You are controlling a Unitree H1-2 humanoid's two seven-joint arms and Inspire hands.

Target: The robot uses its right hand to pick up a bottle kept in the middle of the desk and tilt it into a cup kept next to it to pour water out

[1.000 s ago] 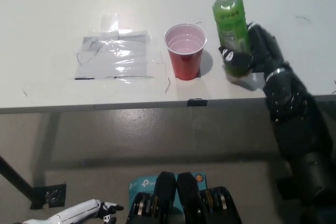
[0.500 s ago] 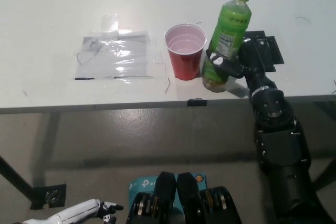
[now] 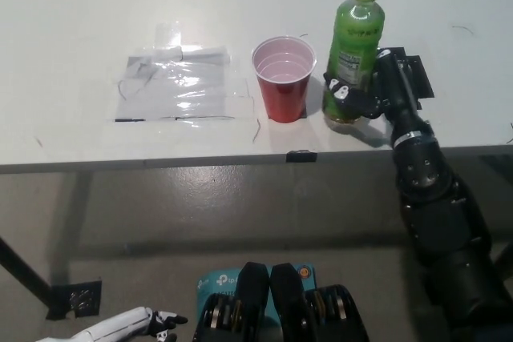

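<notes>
The green plastic bottle with the yellow-green cap [image 3: 353, 52] stands nearly upright in the grasp of the black right hand [image 3: 375, 92], whose fingers [image 3: 340, 88] wrap its lower part; whether its base touches the white desk [image 3: 80, 22] cannot be told. Just to the hand's left, with a narrow gap from the bottle, stands the red plastic cup [image 3: 283, 78], open mouth up (pale inside). Both sit close to the desk's front edge, which runs just below the hand. Farther left lies a sheet of clear crinkled plastic [image 3: 178, 84]. Beyond the bottle the desk is bare. The white left hand [image 3: 132, 327] rests low, far from the desk, fingers apart.
</notes>
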